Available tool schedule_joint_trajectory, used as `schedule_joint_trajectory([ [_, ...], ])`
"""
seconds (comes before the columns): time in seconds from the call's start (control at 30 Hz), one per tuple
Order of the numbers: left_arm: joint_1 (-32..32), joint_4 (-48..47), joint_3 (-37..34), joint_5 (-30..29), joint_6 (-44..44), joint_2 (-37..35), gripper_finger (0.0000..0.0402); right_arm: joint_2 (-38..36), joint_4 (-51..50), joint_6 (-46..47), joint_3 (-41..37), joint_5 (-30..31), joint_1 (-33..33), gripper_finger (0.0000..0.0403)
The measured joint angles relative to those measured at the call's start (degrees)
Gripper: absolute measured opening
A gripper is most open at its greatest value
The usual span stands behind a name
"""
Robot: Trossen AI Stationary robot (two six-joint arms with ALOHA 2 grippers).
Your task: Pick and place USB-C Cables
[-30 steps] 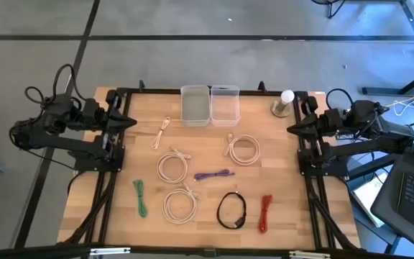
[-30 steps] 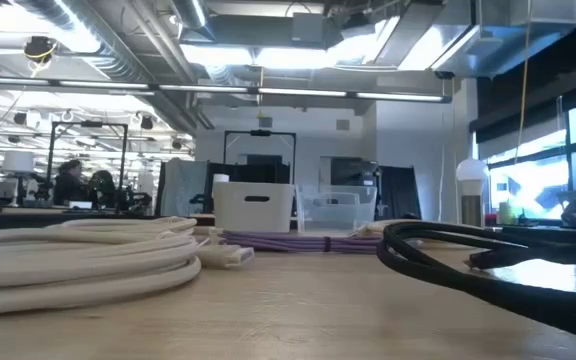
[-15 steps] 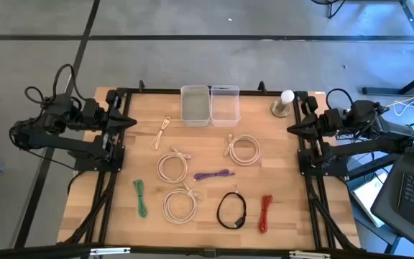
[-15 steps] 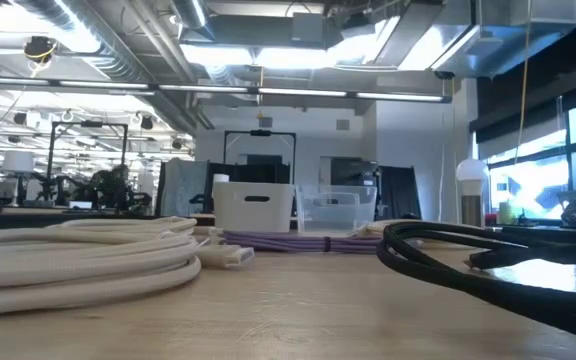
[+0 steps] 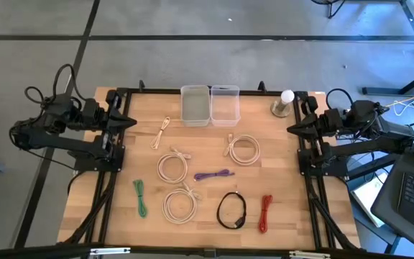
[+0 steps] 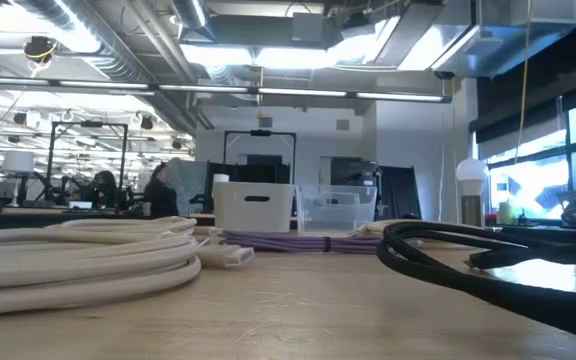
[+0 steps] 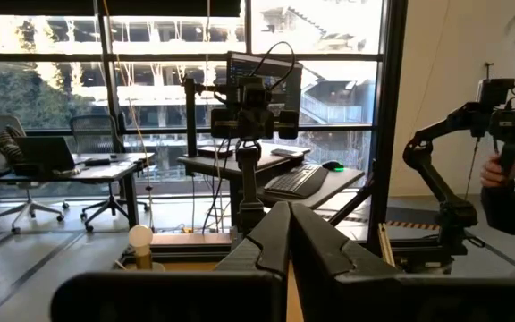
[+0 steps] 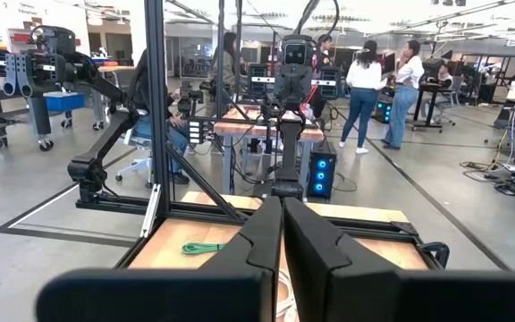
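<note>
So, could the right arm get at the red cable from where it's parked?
Probably yes. The right gripper sits shut at the table's right edge, and the red cable lies apart on bare wood on that side, the black coil beside it but not touching. Nothing covers it.

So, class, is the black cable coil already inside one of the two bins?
No, the black cable coil lies on the table, far from the bins.

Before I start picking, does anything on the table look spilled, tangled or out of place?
Nothing stands out. The cables lie separately on the table, none overlapping, and the two bins at the far edge sit upright. Both claws, left and right, wait shut at the sides.
</note>
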Motion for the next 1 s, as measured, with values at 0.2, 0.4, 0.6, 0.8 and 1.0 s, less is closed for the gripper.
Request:
schedule_joint_trajectory([
  [0.2,0.0,0.02,0.01,0.0,0.0,0.0,0.0004,0.34,1.94,0.1,-0.01,0.02,0.01,0.0021],
  [0.4,0.0,0.03,0.0,-0.02,0.0,0.02,0.0004,0.48,5.15,0.13,-0.07,0.02,0.0,0.0021],
  [0.6,0.0,0.35,0.0,-0.01,-0.08,0.01,0.0004,1.14,11.95,0.26,-0.06,0.02,0.0,0.0021],
  [0.8,0.0,0.28,0.0,-0.1,-1.6,0.2,0.0004,1.86,11.03,-0.11,-0.04,0.0,0.01,0.0021],
  [1.0,0.0,-6.53,0.02,0.39,-1.06,1.7,0.0004,5.59,8.3,3.24,-0.04,-1.79,0.02,0.0021],
])
